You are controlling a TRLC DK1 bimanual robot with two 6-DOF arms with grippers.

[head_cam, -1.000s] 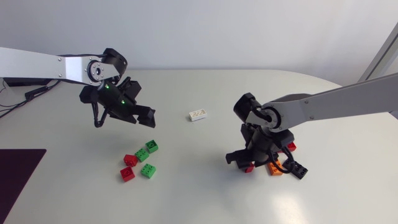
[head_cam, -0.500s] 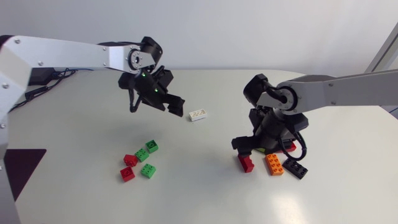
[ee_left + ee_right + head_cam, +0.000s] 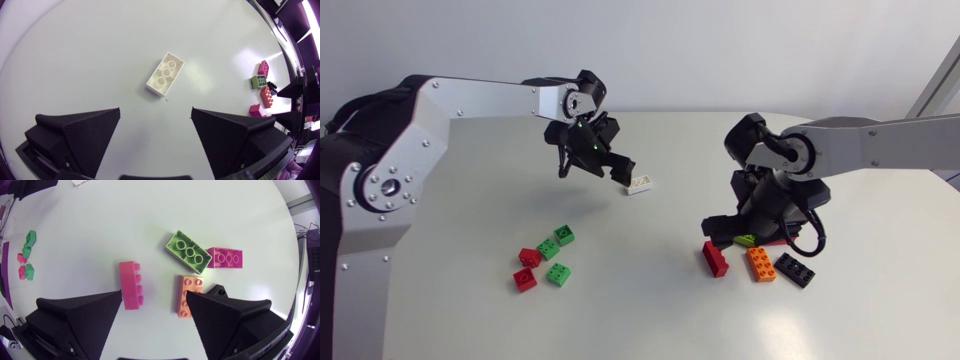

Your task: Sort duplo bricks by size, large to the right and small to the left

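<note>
A white large brick [image 3: 639,184] lies at the table's middle back; in the left wrist view this white brick [image 3: 165,74] lies upside down just ahead of my open left gripper [image 3: 155,130]. From above, the left gripper [image 3: 603,168] hovers just left of it. My right gripper [image 3: 740,232] stands open over the right-hand group: a red large brick [image 3: 715,258], an orange one [image 3: 761,264], a black one [image 3: 794,270] and a light green one [image 3: 746,240]. The red brick [image 3: 131,285] lies on its side ahead of the right gripper [image 3: 152,307], free of both fingers.
Several small green and red bricks [image 3: 545,258] sit in a cluster at the front left. Another red large brick [image 3: 225,258] lies beside the upturned green one [image 3: 190,252], with the orange brick [image 3: 188,296] by one of the gripper's fingers.
My left arm has swung to the right, from above the small bricks to the white brick. My right gripper has opened and let go of the red large brick, which now lies on the table.
</note>
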